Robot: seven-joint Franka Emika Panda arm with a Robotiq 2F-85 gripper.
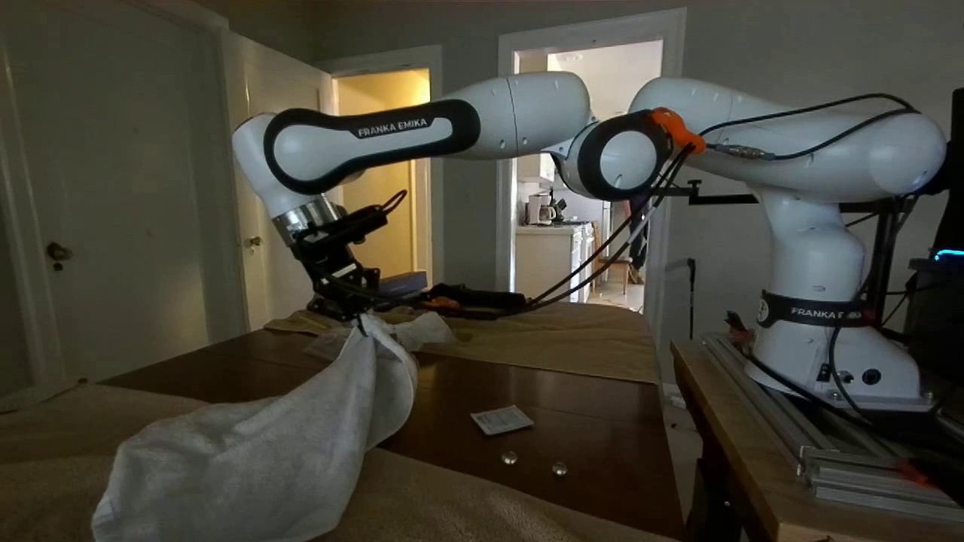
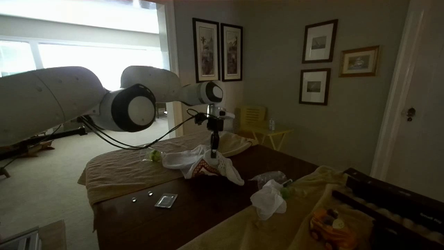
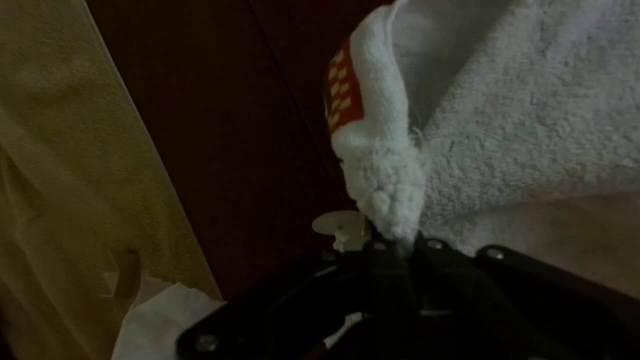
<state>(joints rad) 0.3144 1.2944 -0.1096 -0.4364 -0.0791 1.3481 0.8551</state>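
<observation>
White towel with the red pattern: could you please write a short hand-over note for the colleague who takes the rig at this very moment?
Tool: shut on the white towel, pinching its edge close to the red patterned band.
Towel: drawn up to a peak at the tool; the rest trails over the dark table and a tan cloth.
Nearby: a small packet and two small shiny pieces lie on the table, apart from the towel.
Done: the towel edge is gripped and raised.
Left: the towel is not yet released.
</observation>
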